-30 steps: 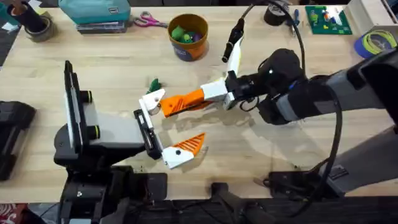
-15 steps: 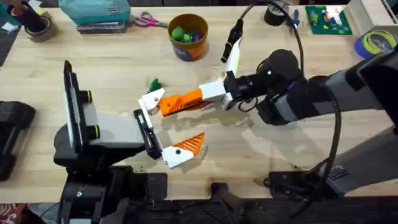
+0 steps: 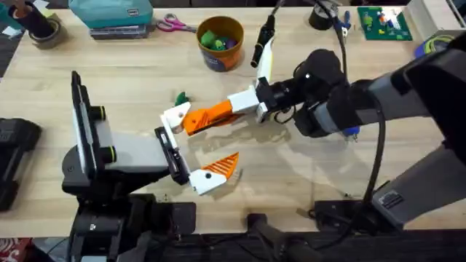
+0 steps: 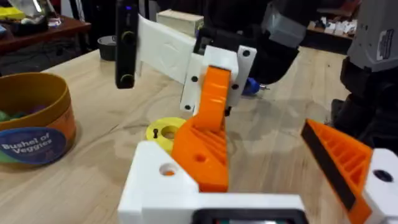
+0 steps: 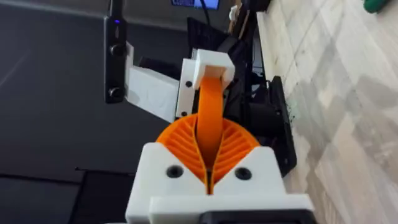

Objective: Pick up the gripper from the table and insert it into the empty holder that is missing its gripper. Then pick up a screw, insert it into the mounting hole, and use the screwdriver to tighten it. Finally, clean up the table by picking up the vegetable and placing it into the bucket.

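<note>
Gripper (image 3: 194, 123): held in the air above the table's centre in the overhead view, its tip touching the holder (image 3: 173, 116), its other end clamped in the right gripper (image 3: 222, 113).
Right gripper state: the two orange ribbed pads (image 5: 180, 146) are pressing shut on the gripper, one on each side.
Left gripper (image 3: 204, 143) state: standing wide open and gripping nothing; one mount is carrying its orange finger (image 3: 220, 169), the other is the bare holder.
Step in hand: insertion appears to be in progress. In the left wrist view the gripper (image 4: 205, 140) is resting against the holder (image 4: 158, 183); full seating cannot be confirmed.
Mounting hole (image 4: 166, 169): showing empty, so the screw step is judged as pending.
Screwdriver: a blue tip (image 4: 253, 86) is showing beneath the right arm; probably the tool, not in use.
Vegetable (image 3: 180, 97): lying on the table at 12 o'clock from the holder, just beside it; cleanup is pending.
Bucket (image 3: 220, 57): standing at 12 o'clock on the table, already holding coloured toy pieces.
Surface: light wood-grain table (image 3: 131, 80), carrying scissors (image 3: 173, 24), a tape roll (image 3: 45, 33) and a green board (image 3: 384, 22) along the far edge; a yellow ring (image 4: 164, 132) is lying near the holder.
Room: dark furniture is standing beyond the table.
</note>
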### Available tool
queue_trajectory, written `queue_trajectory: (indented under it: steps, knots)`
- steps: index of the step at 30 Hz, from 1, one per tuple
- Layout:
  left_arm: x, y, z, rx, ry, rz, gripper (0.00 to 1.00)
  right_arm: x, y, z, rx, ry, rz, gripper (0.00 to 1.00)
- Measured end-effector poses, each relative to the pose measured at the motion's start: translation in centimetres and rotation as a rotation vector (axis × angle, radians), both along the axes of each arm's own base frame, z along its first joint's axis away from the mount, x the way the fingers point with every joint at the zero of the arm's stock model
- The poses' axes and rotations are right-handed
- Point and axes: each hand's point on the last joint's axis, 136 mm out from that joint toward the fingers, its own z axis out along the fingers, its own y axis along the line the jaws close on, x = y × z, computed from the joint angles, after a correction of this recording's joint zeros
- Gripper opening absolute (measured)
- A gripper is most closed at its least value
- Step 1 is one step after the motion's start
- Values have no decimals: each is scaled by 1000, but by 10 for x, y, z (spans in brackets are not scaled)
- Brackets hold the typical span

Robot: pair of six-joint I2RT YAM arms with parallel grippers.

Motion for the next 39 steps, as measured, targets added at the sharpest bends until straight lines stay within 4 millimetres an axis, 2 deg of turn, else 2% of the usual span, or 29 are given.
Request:
queue_trajectory:
  steps: [6, 20, 39]
  knots:
    - [0, 0, 0, 6, -13, 1, 986, 1, 2, 4, -1, -1, 25, 8]
    - [1, 0, 0, 3, -5, 5, 986, 8, 7, -5, -8, -1, 8, 8]
    - [0, 0, 0, 0, 0, -1, 986, 17, 18, -5, -4, 0, 8, 8]
